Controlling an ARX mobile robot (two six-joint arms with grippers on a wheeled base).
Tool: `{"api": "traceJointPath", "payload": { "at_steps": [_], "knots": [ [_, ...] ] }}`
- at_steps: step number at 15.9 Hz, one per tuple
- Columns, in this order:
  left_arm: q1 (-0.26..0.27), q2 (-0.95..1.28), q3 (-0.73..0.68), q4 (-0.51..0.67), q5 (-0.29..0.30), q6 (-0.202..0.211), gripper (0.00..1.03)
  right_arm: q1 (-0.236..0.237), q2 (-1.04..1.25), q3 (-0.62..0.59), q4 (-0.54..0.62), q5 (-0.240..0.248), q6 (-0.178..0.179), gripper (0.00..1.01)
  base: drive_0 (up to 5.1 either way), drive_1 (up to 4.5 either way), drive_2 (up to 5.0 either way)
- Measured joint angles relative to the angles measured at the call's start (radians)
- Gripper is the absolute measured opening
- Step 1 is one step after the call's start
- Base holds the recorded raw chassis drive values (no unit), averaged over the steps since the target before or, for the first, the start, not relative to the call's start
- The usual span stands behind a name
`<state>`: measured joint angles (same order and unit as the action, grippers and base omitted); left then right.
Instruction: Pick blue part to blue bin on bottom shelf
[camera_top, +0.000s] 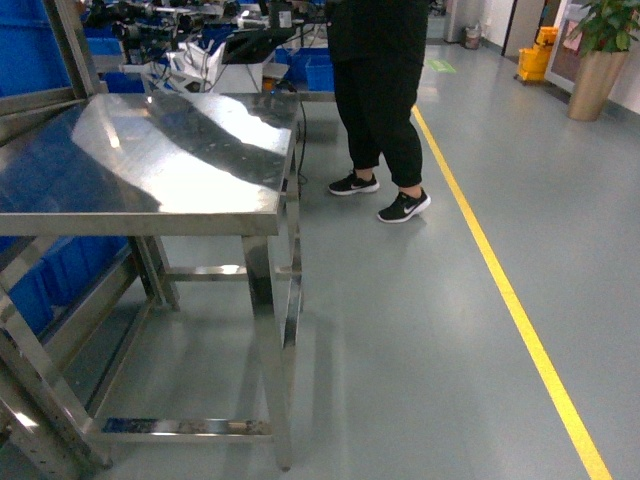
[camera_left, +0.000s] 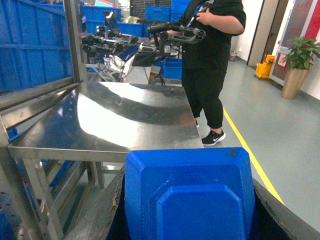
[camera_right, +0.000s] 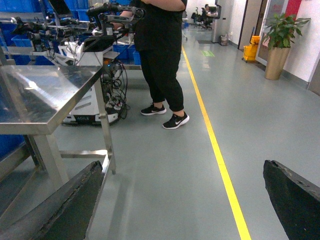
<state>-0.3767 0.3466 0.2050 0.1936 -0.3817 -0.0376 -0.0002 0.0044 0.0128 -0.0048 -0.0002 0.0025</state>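
Note:
The blue part, a chunky block with bevelled edges, fills the bottom of the left wrist view. My left gripper is shut on it, one dark finger pressed against each side. It hangs in the air just in front of the steel table. My right gripper is open and empty over the grey floor, its fingers far apart. Neither gripper shows in the head view. Blue bins stand stacked behind the rack frame at the left. The table's bottom frame is in view.
The steel table has a bare shiny top and open legs. A person in black stands behind it, beside another robot. A yellow floor line runs along the right. A potted plant stands at the far right.

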Motion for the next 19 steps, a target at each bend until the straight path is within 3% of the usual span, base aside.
{"api": "traceJointPath", "payload": {
  "at_steps": [19],
  "knots": [
    [0.001, 0.0, 0.0, -0.002, -0.002, 0.0, 0.44, 0.0, 0.0, 0.0, 0.0, 0.0, 0.0, 0.98, 0.4, 0.37, 0.4]
  ]
}}
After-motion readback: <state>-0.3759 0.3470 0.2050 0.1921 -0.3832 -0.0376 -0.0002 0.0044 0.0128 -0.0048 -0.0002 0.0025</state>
